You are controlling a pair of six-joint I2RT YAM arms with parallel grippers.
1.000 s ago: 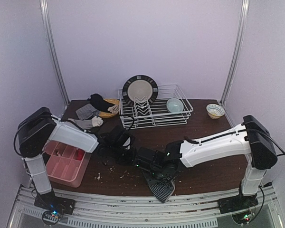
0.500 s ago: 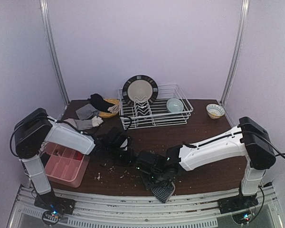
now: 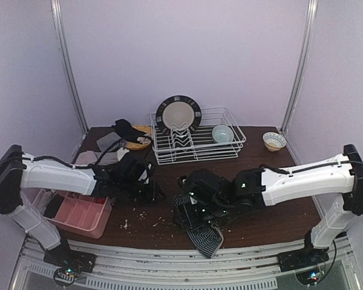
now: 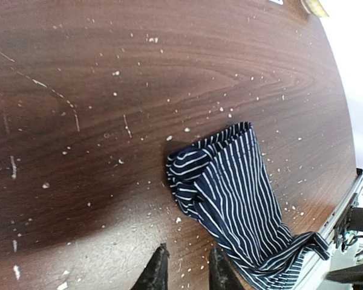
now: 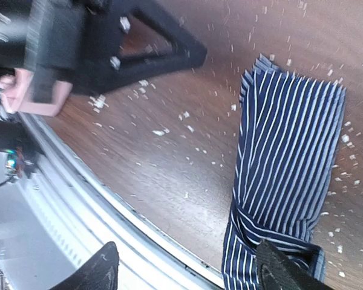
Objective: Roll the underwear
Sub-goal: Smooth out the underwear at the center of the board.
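Dark wood table (image 3: 260, 158), both arms reaching to its front centre: left arm (image 3: 54, 176) in from the left, right arm (image 3: 302, 178) in from the right. White wire dish rack (image 3: 196, 145) at the back centre, holding an upright dark-rimmed plate (image 3: 178, 113) and a pale bowl (image 3: 222, 133). Pink compartment tray (image 3: 78, 211) at the front-left corner, partly under the left arm. Striped underwear (image 4: 230, 199) lies flat on the table near the front edge, just in front of the right wrist, with one end bunched and hanging over the edge. The rest of the underwear (image 3: 118, 145) sits in a loose grey and black heap at back left, beside a yellow dish (image 3: 139, 144). Small patterned bowl (image 3: 273, 141) at back right. Right gripper (image 5: 187, 248): fingers spread wide, nothing between them; one finger overlaps the cloth's bunched end in its wrist view, contact unclear. Left gripper (image 4: 187, 251): fingers a narrow gap apart, holding nothing, just beside the cloth's edge. Pale crumbs (image 3: 151, 223) scattered across the front of the table.
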